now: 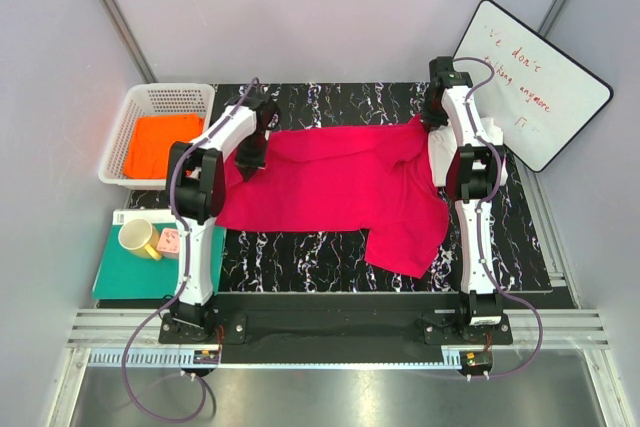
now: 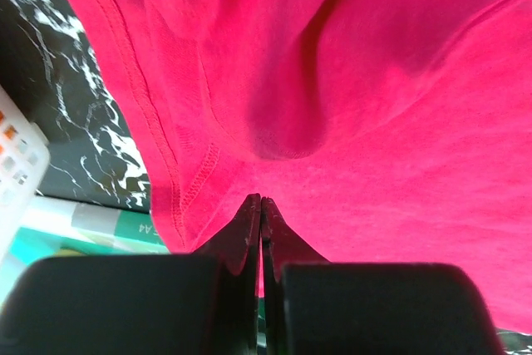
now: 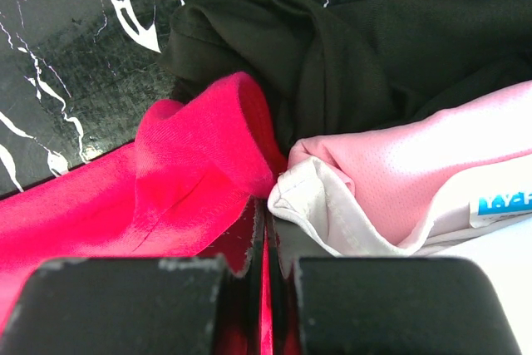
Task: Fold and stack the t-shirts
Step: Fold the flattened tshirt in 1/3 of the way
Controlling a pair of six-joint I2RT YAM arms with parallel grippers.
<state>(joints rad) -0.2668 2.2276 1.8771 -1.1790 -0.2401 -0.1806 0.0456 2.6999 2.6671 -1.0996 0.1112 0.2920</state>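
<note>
The crimson-pink t-shirt (image 1: 330, 187) lies spread across the black marble table, one sleeve hanging toward the front right. My left gripper (image 1: 250, 161) is shut and empty just over its left part; in the left wrist view the cloth (image 2: 349, 81) bulges just ahead of the closed fingertips (image 2: 262, 203). My right gripper (image 1: 431, 125) is shut on the shirt's far right corner, and pink cloth (image 3: 191, 180) shows between the closed fingers (image 3: 266, 209). The white t-shirt (image 3: 399, 197) lies bunched right beside that grip, also visible under the right arm (image 1: 440, 157). The orange t-shirt (image 1: 160, 143) lies in a basket.
A white basket (image 1: 150, 99) stands at the far left. A teal-green board (image 1: 125, 272) with a yellow cup (image 1: 138, 238) lies at the front left. A whiteboard (image 1: 535, 82) leans at the far right. A dark cloth (image 3: 332, 47) lies behind the white shirt.
</note>
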